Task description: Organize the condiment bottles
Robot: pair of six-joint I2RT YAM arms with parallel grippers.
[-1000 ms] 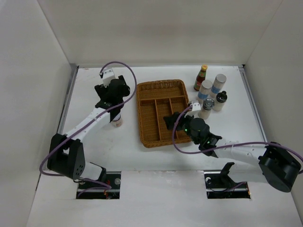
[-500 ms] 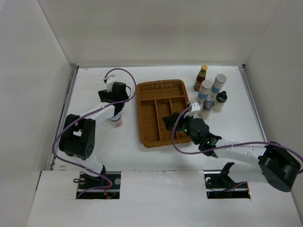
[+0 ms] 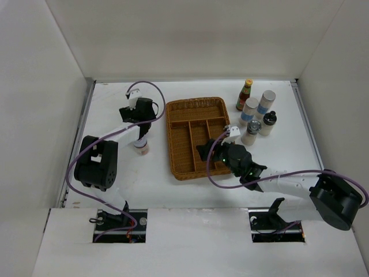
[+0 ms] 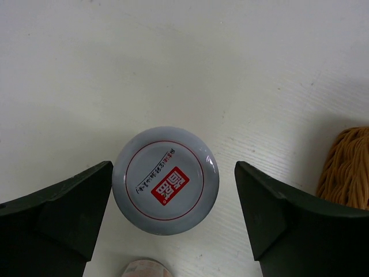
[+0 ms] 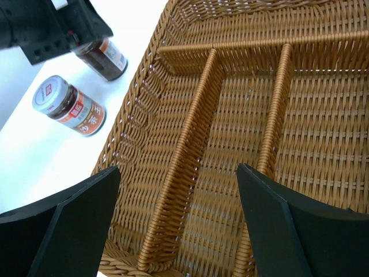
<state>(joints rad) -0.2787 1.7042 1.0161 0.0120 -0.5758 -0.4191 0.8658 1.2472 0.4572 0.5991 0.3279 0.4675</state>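
Observation:
Two short pale-lidded jars stand left of the tray. My left gripper [image 3: 142,128] is open straight above one jar [image 4: 165,187], a finger on each side of its lid and clear of it. The second jar [image 3: 142,149] stands just nearer and shows at the bottom edge of the left wrist view [image 4: 144,268]. My right gripper [image 3: 206,151] is open and empty over the wicker tray's near compartments [image 5: 179,173]. The right wrist view shows both jars [image 5: 68,105] [image 5: 104,55]. The sauce bottle [image 3: 246,95], two white cylinders [image 3: 249,111] [image 3: 266,104] and two shakers [image 3: 252,132] [image 3: 268,123] stand right of the tray.
The brown wicker tray [image 3: 173,138] sits mid-table with its compartments holding nothing; its edge shows in the left wrist view [image 4: 349,167]. White walls close in the table on the left, back and right.
The left arm's elbow has swung up and its gripper has come down over the jar. The right gripper has barely moved over the tray.

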